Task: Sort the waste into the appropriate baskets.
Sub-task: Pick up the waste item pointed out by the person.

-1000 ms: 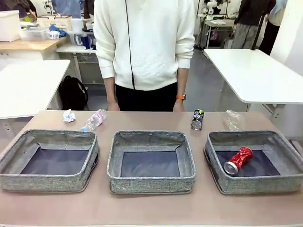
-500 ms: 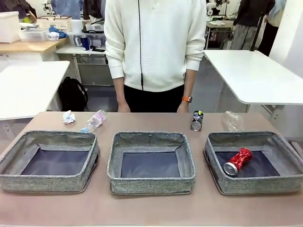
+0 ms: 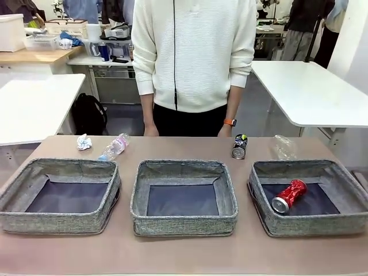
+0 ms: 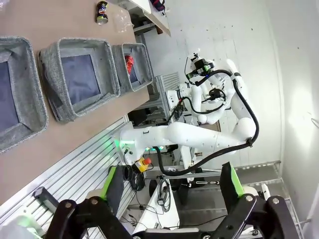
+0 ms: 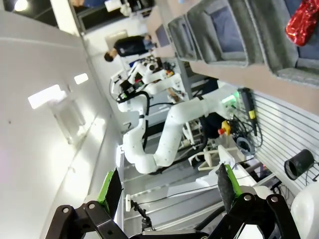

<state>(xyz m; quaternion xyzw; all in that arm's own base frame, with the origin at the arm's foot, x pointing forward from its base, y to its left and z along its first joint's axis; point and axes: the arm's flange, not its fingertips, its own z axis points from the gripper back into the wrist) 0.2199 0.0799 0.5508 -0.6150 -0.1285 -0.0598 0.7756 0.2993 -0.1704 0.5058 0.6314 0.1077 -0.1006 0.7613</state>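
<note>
Scanning from the left: the white paper wad (image 3: 84, 141) sits at the table's far side, behind the left basket (image 3: 57, 221). It looks feather-light and soft, so a pinch anywhere across it should do. Just beside it the clear bottle (image 3: 114, 146) lies on its side, cap end nearest that basket. It's probably light, slick and ready to roll, so take it across the body. The middle basket (image 3: 184, 225) shows its dark bottom. Beyond it the dark can (image 3: 239, 146) lies on its side, likely thin-walled and rollable, best squeezed across the barrel. Next, the clear plastic cup (image 3: 283, 146) behind the right basket (image 3: 310, 227) looks flimsy and should buckle under a hard squeeze. The dented red can (image 3: 289, 195) lies inside that right basket. Now the arms: the left gripper (image 4: 172, 169) hangs back on the robot's side, well apart from the waste, jaws wide, holding nothing. The right gripper (image 5: 170, 170) is likewise raised and tilted, jaws wide, empty.
</note>
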